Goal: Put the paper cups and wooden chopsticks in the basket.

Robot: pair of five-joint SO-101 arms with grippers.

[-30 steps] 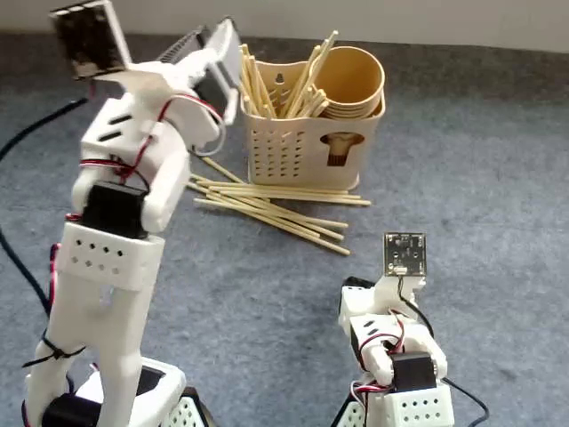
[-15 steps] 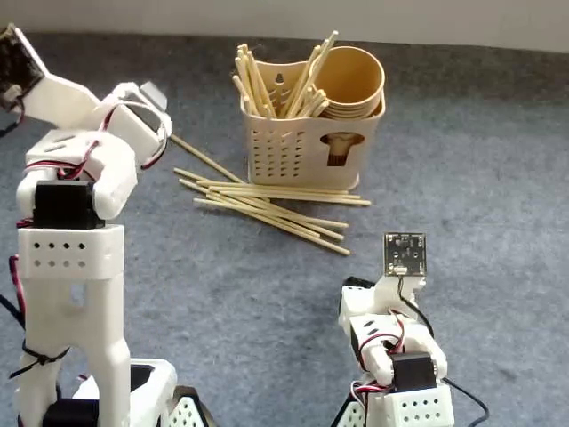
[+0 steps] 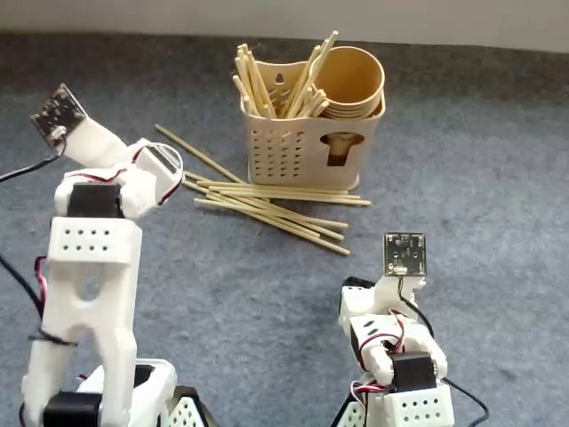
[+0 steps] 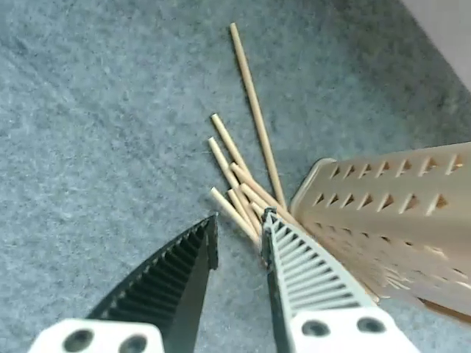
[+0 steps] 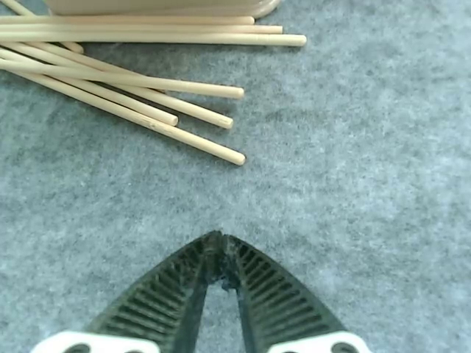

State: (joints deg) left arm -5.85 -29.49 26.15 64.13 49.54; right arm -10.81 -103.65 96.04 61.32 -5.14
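From above, the basket holds the paper cups and several chopsticks, with loose chopsticks on the carpet before it; the left wrist view shows the left gripper slightly parted, empty, by their ends; the right wrist view shows the right gripper closed, empty, apart from them.

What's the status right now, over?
Left gripper open by loose chopsticks. Right gripper shut, empty. Cups in basket. Basket wall close beside left gripper.
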